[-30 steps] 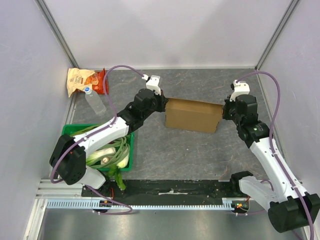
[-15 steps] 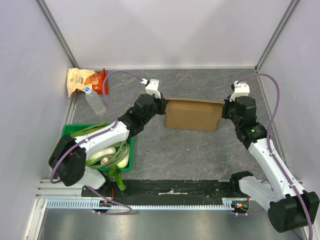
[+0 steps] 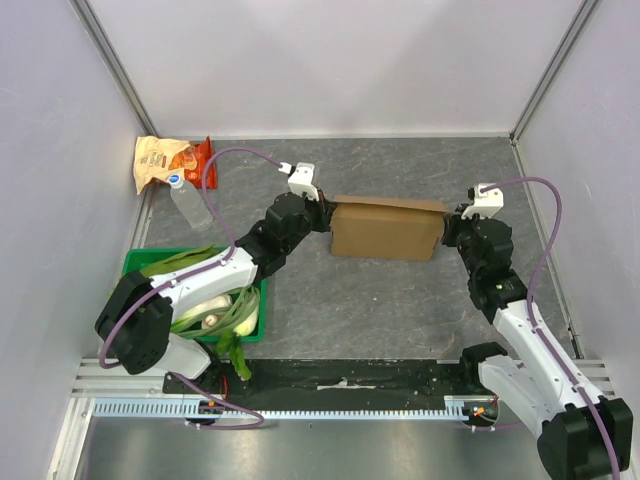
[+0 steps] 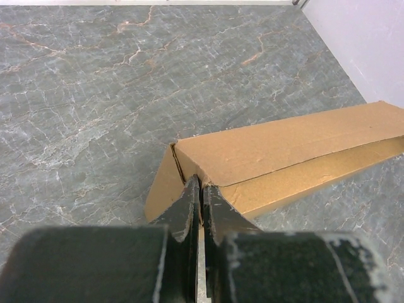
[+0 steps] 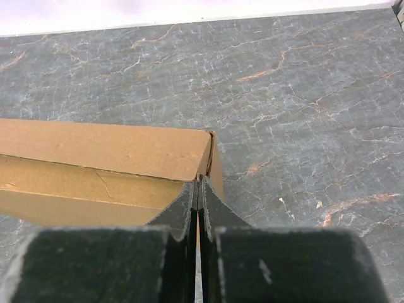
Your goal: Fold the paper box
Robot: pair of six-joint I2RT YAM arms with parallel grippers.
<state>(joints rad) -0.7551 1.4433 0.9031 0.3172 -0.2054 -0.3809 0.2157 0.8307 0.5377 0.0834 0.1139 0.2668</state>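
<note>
Top: paper box [image 3: 385, 230] not fully closed, mid table [image 3: 400, 300], sits btwn both hands. Left hand [image 3: 326, 213] at its left end, right hand [image 3: 447, 228] at its right end.
Left wrist: left hand's fingers pressed together, tips touching the box's near-left corner; can't tell if cardboard is pinched.
Right wrist: right hand's fingers together too, tips on the box's right-end corner, same doubt.

Snack bag [image 3: 160, 160], bottle [image 3: 191, 205], veg crate [image 3: 140, 258]

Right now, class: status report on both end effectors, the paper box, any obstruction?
Left end effector shut at paper box left end. Right end effector shut at right end. Box looks partly open. Green crate apart, leftward.
</note>
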